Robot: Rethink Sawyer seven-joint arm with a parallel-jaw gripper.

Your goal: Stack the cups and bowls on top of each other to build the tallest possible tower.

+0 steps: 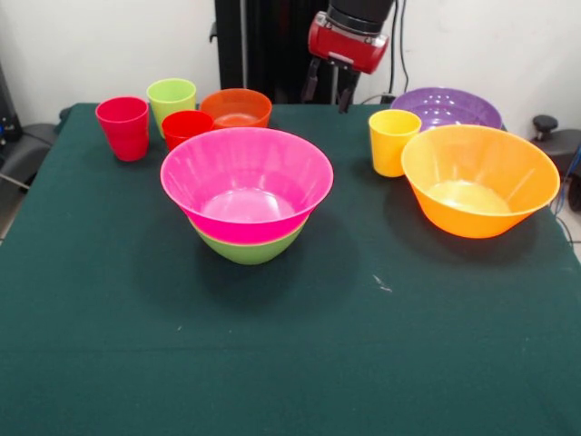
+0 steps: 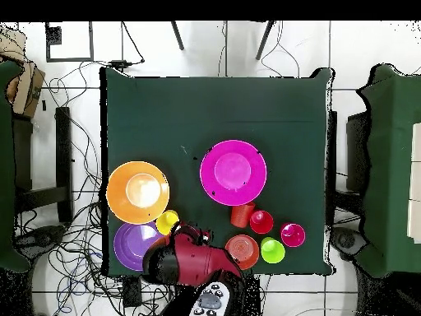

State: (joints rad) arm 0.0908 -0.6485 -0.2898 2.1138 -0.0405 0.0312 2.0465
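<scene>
Hanging above the far edge of the counter [image 1: 290,363], the end effector [image 1: 328,88] touched nothing; its two dark fingers pointed down with a gap between them, released and empty, in the space between the orange-red bowl [image 1: 237,108] and the purple bowl [image 1: 447,108]. From overhead the arm's red and black body covered that spot, so the fingers could not be made out there.

Near the middle of the counter stood the tower [image 1: 247,195]: the large pink bowl [image 1: 246,177] nested upright in the green bowl [image 1: 248,247], of which only the lower part showed beneath the pink rim. In the front view the orange-yellow bowl [image 1: 479,179] sat apart to the right, with the yellow cup [image 1: 393,142] just beside it and the purple bowl behind both.

On the other side, the crimson cup [image 1: 123,127], the lime green cup [image 1: 171,101] and the red cup [image 1: 185,128] stood upright in a cluster by the orange-red bowl. Overhead, an orange cup [image 2: 242,215] showed between the pink bowl and the red cup; in the front view it was hidden.
</scene>
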